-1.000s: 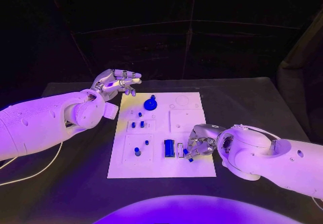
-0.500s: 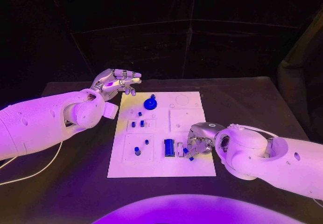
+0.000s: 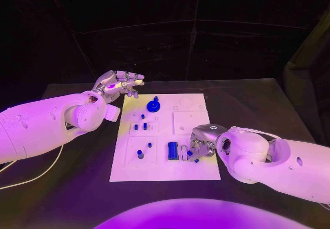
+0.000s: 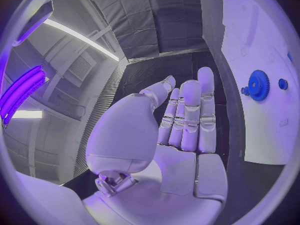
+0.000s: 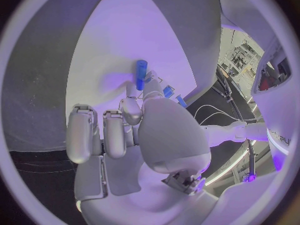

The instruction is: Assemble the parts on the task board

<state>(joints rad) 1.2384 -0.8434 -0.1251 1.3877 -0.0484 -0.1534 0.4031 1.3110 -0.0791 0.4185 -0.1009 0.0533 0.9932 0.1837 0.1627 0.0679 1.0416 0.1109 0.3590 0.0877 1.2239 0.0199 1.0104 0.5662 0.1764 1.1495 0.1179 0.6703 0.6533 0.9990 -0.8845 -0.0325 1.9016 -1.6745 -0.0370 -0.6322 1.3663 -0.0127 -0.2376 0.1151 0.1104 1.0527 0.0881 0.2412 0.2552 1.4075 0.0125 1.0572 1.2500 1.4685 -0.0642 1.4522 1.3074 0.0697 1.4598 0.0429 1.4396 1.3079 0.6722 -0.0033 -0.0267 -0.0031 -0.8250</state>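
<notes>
The white task board point(image 3: 199, 171) lies in the middle of the table. A blue gear point(image 3: 153, 107) stands at its far end, and a blue block point(image 3: 172, 150) with several small blue pegs point(image 3: 140, 154) sits nearer me. My right hand point(image 3: 201, 143) is low over the board's near right part, just right of the block, and pinches a small blue part point(image 3: 190, 154). The right wrist view shows that hand point(image 5: 144, 130), the part point(image 5: 167, 91) at its fingertips and the block point(image 5: 141, 74) beyond. My left hand point(image 3: 118, 82) hovers off the board's far left corner; its fingers point(image 4: 187, 115) are straight and hold nothing, the gear point(image 4: 257, 85) beside them.
A white cable point(image 3: 34, 176) runs over the black table point(image 3: 261, 105) at the left. Two square white insets point(image 3: 189, 121) lie at the board's near left and in its right half, with a round recess point(image 3: 185, 101) at its far end.
My right hand has turned a little in place over the board, still pinching the small blue part. The left hand has not moved.
</notes>
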